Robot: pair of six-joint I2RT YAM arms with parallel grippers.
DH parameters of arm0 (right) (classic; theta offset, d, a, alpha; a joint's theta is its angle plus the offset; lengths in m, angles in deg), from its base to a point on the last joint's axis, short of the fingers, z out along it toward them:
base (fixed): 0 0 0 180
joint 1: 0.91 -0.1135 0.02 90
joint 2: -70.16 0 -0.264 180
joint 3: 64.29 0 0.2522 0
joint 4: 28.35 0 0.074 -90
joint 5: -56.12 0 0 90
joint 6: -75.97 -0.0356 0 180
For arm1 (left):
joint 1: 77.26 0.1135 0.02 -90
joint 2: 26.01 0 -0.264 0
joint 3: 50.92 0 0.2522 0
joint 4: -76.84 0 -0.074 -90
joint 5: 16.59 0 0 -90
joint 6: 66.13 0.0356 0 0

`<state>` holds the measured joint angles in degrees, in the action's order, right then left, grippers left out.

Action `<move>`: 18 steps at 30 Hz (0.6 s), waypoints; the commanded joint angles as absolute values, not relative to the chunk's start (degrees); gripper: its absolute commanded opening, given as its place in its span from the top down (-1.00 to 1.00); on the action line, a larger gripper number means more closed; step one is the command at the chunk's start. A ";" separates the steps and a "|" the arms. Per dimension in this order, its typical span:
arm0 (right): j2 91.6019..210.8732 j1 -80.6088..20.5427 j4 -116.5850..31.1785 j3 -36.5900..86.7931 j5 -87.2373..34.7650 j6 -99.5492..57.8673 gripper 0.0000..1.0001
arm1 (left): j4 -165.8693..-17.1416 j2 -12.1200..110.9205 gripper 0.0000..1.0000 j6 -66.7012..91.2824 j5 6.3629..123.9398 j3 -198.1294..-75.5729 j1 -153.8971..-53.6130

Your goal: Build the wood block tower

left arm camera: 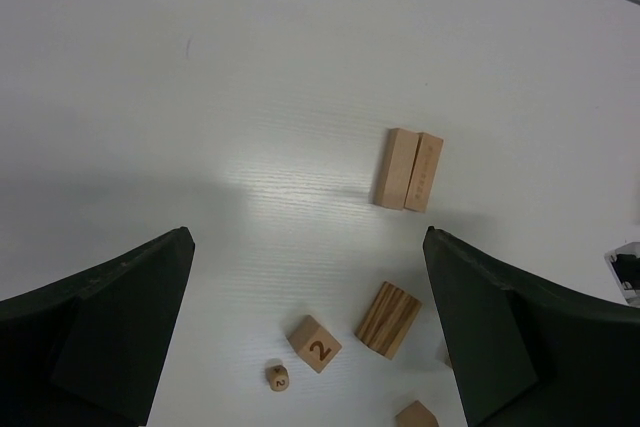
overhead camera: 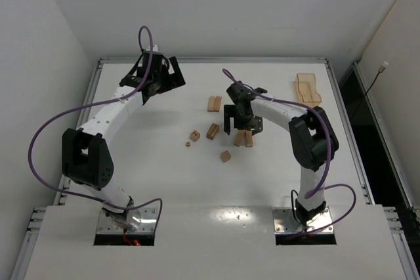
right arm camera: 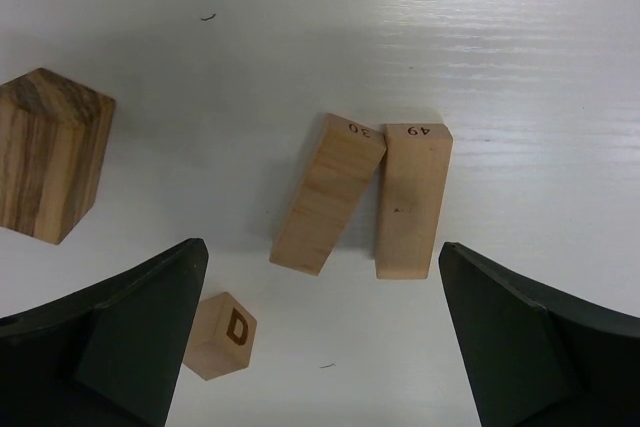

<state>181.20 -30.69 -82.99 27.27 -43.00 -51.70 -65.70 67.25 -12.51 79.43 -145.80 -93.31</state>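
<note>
Several light-tan wood blocks lie loose on the white table; none is stacked. Two bars lie side by side right under my open, empty right gripper, which hangs over them in the top view. A cube marked D sits by its left finger. Another pair of bars, a striped block, a cube marked 2 and a tiny die lie in the middle. My left gripper is open and empty at the far left, above the table.
A translucent amber tray stands at the far right of the table. The striped block also shows at the left of the right wrist view. A lone cube lies nearest the arm bases.
</note>
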 commanded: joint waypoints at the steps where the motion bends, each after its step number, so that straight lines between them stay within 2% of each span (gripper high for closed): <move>1: 181.95 -30.61 -83.86 27.43 -44.60 -54.19 -0.99 | -66.64 66.54 -0.98 -13.13 77.90 -146.16 -92.46; 18: 185.29 -26.92 -81.48 23.74 -37.93 -54.72 -0.97 | -65.50 70.50 -0.98 -14.27 74.29 -148.62 -90.26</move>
